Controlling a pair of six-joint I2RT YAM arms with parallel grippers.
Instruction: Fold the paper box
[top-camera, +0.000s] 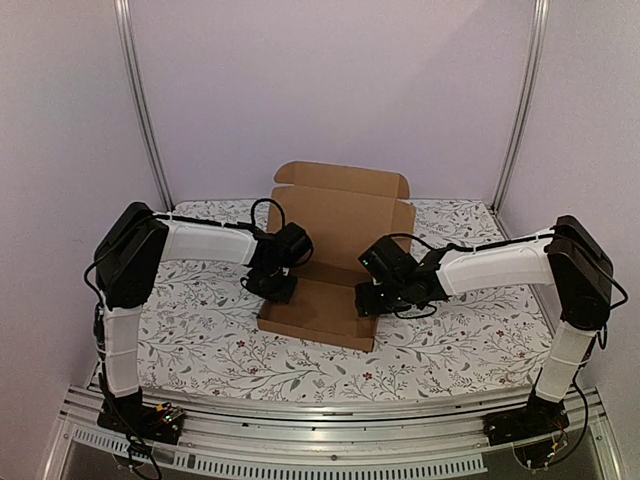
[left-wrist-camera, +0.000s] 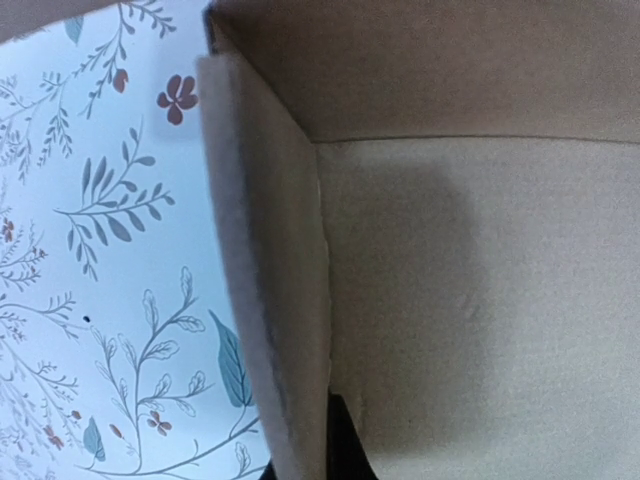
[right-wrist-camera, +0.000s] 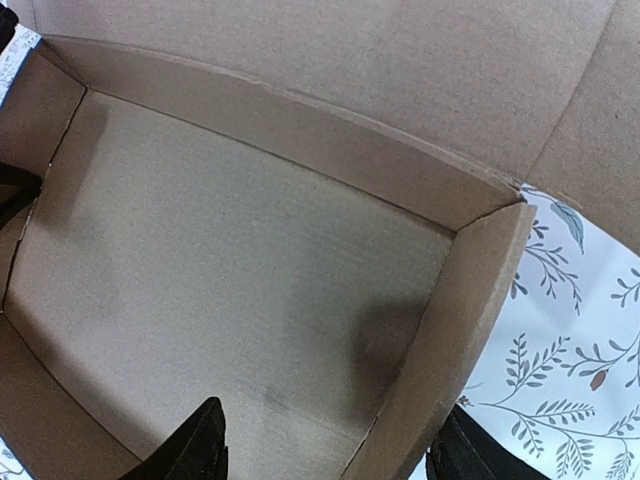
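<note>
The paper box (top-camera: 325, 300) is plain brown cardboard standing as a shallow tray in the middle of the table, its lid flap (top-camera: 340, 205) raised at the back. My left gripper (top-camera: 272, 286) is at the box's left wall. In the left wrist view that left wall (left-wrist-camera: 265, 260) runs between the two black fingers of the left gripper (left-wrist-camera: 300, 466), which are closed tightly on it. My right gripper (top-camera: 368, 300) is at the box's right wall. In the right wrist view the right gripper (right-wrist-camera: 330, 455) is open wide, with one finger inside the box and one outside the right wall (right-wrist-camera: 460, 320).
The table is covered with a white cloth (top-camera: 200, 330) printed with leaves and flowers. A metal rail (top-camera: 330, 415) runs along the near edge, and pale walls with metal posts (top-camera: 140, 100) close in the back and sides.
</note>
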